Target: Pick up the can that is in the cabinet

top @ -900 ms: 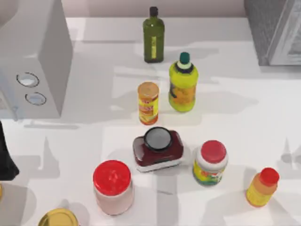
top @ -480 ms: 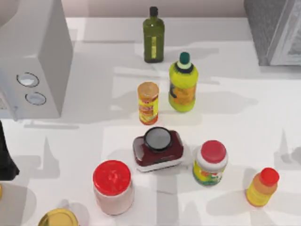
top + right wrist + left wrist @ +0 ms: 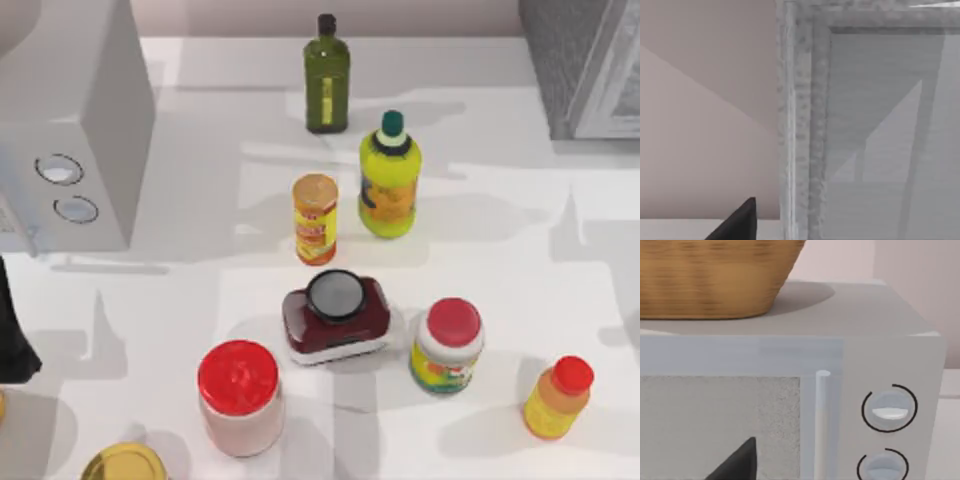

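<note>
The cabinet is a dark-grey speckled box at the table's back right corner. In the right wrist view its speckled frame and paler door panel stand close ahead. The can is in view. A dark part of my right gripper shows low in that view, just short of the cabinet's frame. My left arm is parked at the table's left edge, and its gripper faces the light-grey box.
A light-grey box with two dials carries a woven basket. Mid-table stand a green bottle, yellow bottle, orange-yellow canister, dark-red jar, two red-lidded jars and an orange bottle.
The arm shadows on the right side of the table have slid toward the back, nearer the cabinet. No bottle or jar has moved, and the left arm is still.
</note>
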You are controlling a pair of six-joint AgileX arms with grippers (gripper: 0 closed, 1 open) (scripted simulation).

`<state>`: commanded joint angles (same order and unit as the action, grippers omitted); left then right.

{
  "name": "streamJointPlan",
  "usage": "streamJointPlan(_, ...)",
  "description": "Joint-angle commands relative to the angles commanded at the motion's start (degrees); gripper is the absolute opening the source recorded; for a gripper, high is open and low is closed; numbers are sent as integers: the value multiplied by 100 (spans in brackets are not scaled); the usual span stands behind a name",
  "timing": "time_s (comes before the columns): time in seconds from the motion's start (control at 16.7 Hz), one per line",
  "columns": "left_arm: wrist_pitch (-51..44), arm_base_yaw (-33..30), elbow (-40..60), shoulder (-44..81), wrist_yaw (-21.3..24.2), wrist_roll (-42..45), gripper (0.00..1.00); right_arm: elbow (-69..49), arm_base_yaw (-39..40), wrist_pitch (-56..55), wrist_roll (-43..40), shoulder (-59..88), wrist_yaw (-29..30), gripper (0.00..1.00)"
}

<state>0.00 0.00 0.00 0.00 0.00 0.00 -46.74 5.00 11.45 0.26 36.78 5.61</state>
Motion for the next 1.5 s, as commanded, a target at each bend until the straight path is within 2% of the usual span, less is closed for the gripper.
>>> streamJointPlan(0.36, 0, 0, 0, 0, 0, 0, 100, -3129, 322, 759, 32, 2341, 341, 100)
streamJointPlan(0.66, 0, 0, 0, 0, 0, 0, 100, -4890, 512, 1159, 55, 3619, 519, 100)
streamJointPlan(0.84, 0, 0, 0, 0, 0, 0, 100, -5292, 556, 1244, 63, 3916, 564, 100)
streamJointPlan(1.2, 0, 0, 0, 0, 0, 0, 100, -5297, 532, 1220, 61, 3924, 562, 100)
streamJointPlan(1.5, 0, 0, 0, 0, 0, 0, 100, -5418, 494, 610, 37, 4614, 595, 100)
